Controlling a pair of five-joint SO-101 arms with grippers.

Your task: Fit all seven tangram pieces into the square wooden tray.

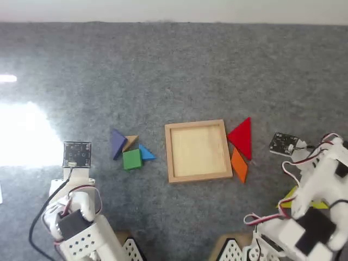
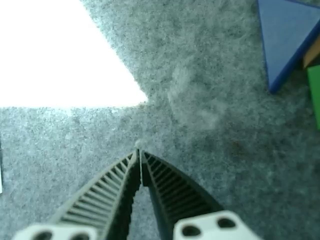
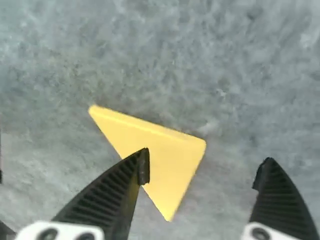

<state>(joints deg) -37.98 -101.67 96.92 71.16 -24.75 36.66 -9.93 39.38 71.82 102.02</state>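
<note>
Your right gripper (image 3: 205, 167) hangs with its jaws spread wide over the yellow triangle (image 3: 160, 142), near the worktop's (image 1: 217, 70) front right corner. One fingertip sits above the piece's face and the other above bare grey felt past its edge. That reads as a straddle set up for a pinch across the triangle's width, though whether either finger touches the piece cannot be told. Nothing is held.

Your left gripper (image 2: 139, 155) is pressed shut and empty above bare felt toward the front left corner. It looks parked clear of the pieces while the other arm works.

Outward from there, the square wooden tray (image 1: 169, 155) lies flat around the middle of the worktop, slightly toward the front edge, with no piece in it. The job appears to be at its very start.

The other six pieces flank the tray, probably so each arm has its own share within reach:
- **Right side:** the red triangle (image 1: 243, 137) and the orange piece (image 1: 239, 164) lie just beside the tray's right rim.
- **Left side:** the large blue triangle (image 1: 117, 143), tan piece (image 1: 130, 142), green square (image 1: 132, 159) and small blue triangle (image 1: 146, 153) huddle together, close to one another and apart from the rim.

The yellow triangle lies well apart from the tray, so you will likely need a lift and a carry toward the middle, not a nudge. Flat on felt, it offers only thin edges to grip and may slip.
</note>
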